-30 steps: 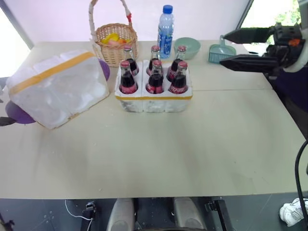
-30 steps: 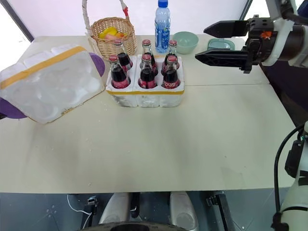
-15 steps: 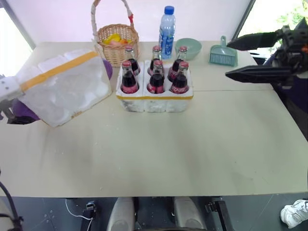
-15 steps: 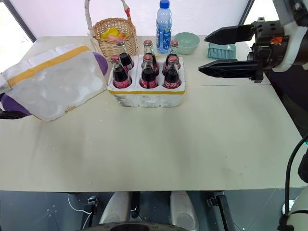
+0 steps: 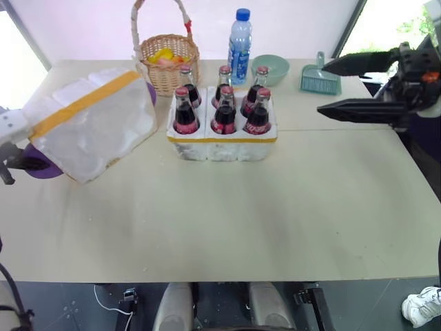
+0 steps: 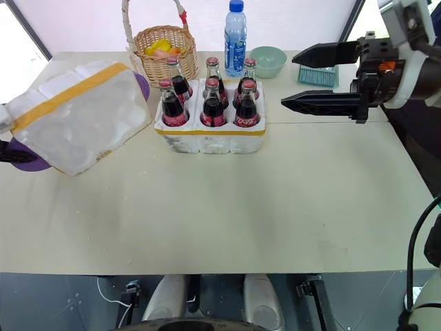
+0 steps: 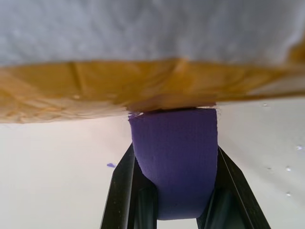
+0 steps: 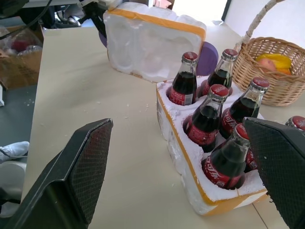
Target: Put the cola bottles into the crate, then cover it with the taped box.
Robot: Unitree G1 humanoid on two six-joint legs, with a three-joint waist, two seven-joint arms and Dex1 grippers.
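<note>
Since the earlier frame, the left tool (image 7: 176, 210) was closed on the purple strap (image 7: 174, 162) of the light, crumbly taped box (image 5: 89, 124), while the right tool (image 6: 303, 79) is held wide.

The right arm's long black tapering fingers (image 6: 313, 103) are showing waffle-textured inner pads in the right wrist view, and the black wrist block behind them is carrying an orange spot and joining a white rounded forearm casing. A black cable is looping down beside that arm. The left arm's slim black fingers (image 7: 119, 191) are reaching down from below a white wrist block.
</note>
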